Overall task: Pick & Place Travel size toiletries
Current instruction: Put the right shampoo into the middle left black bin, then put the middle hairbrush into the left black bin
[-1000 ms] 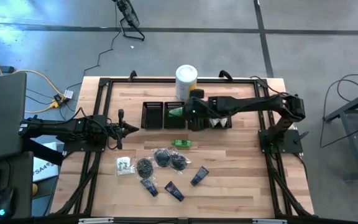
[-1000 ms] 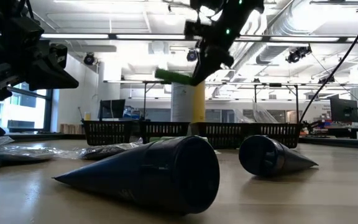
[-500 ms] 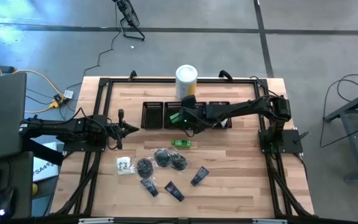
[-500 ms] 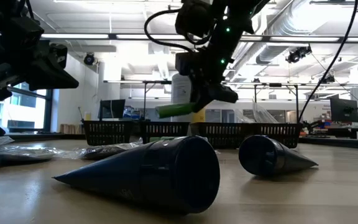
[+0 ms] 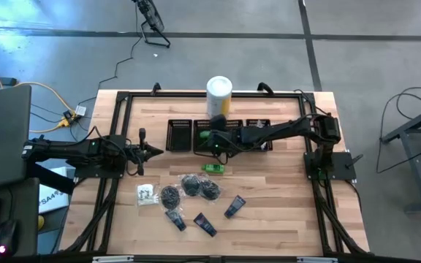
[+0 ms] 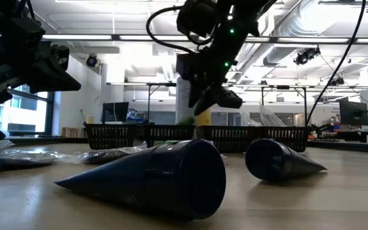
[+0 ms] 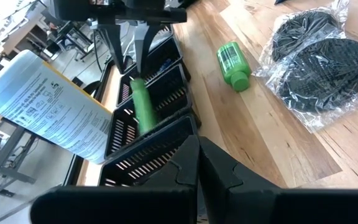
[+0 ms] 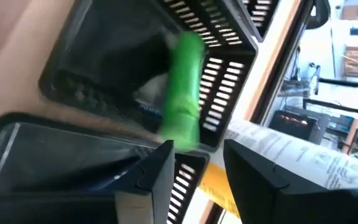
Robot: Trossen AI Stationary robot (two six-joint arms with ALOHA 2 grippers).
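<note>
We're early-to-mid on this one imo. The right gripper (image 5: 212,139) sits over the second of the black mesh bins (image 5: 205,134), jaws spread apart w/ nothing between them, and the green tube (image 8: 184,87) it's aimed at is down in that bin, leaning against the mesh wall. In the left wrist view the same tube (image 7: 143,106) stands steeply tilted, long axis running from bin floor up to the rim, top end toward the gripper.

Still left on the surface (image 5: 283,204): another green bottle (image 5: 213,169) lying flat, long axis roughly across the table, plus black bagged bundles (image 5: 191,188), dark blue tubes (image 5: 205,223) and a clear sachet (image 5: 146,193). So most of the pile is unsorted.

Left gripper (image 5: 152,152) waits off at the left side, jaws pressed together, empty afaict.
</note>
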